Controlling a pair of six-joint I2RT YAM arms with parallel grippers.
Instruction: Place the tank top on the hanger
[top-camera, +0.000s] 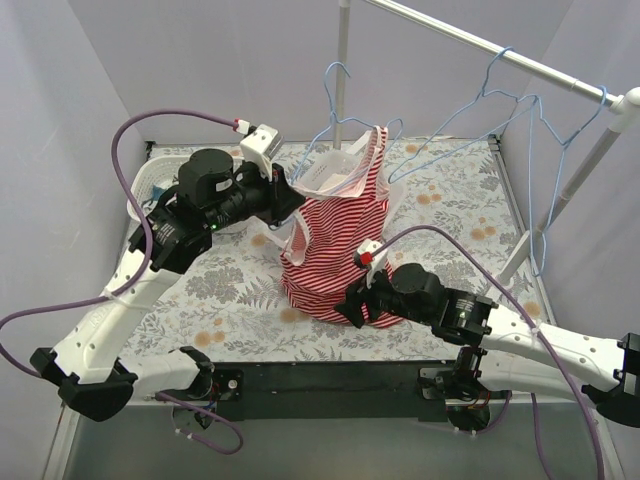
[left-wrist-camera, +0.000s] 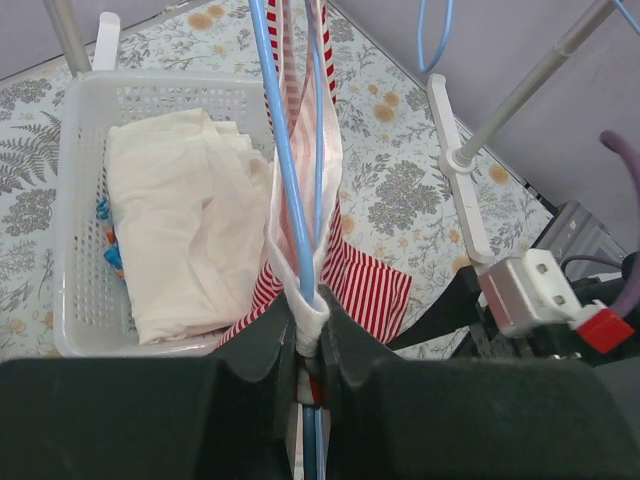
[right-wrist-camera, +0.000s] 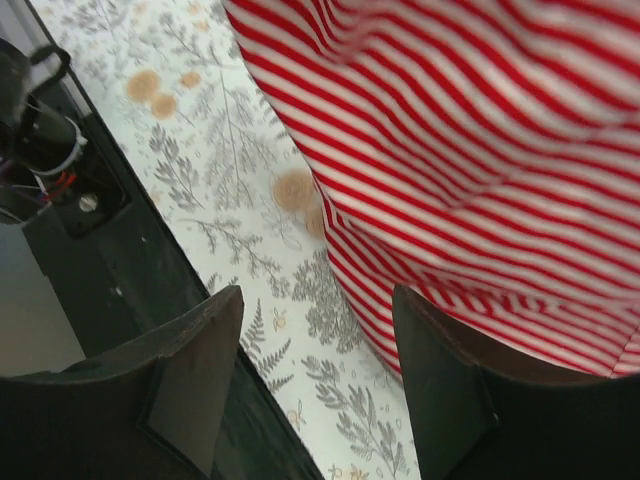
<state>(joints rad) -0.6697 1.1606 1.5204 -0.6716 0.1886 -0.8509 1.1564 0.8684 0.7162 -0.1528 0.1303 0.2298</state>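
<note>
On the floral table (top-camera: 450, 190), the red-and-white striped tank top (top-camera: 335, 250) hangs lifted mid-table with its hem resting on the surface, near a white basket (left-wrist-camera: 75, 200) that holds a cream cloth (left-wrist-camera: 190, 220). The left gripper (left-wrist-camera: 310, 325) pinches a blue hanger (left-wrist-camera: 285, 150) together with the top's white-lined edge. The right gripper (right-wrist-camera: 315, 300), jaws wide apart and empty, hovers by the hem.

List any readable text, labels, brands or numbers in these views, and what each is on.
No legible text in any view.
On the tank top: red-and-white stripes only, no print showing.
On the blue wire hanger, white laundry basket and floral table cover: no markings.
On the white wrist camera housing: nothing readable at this size.
</note>
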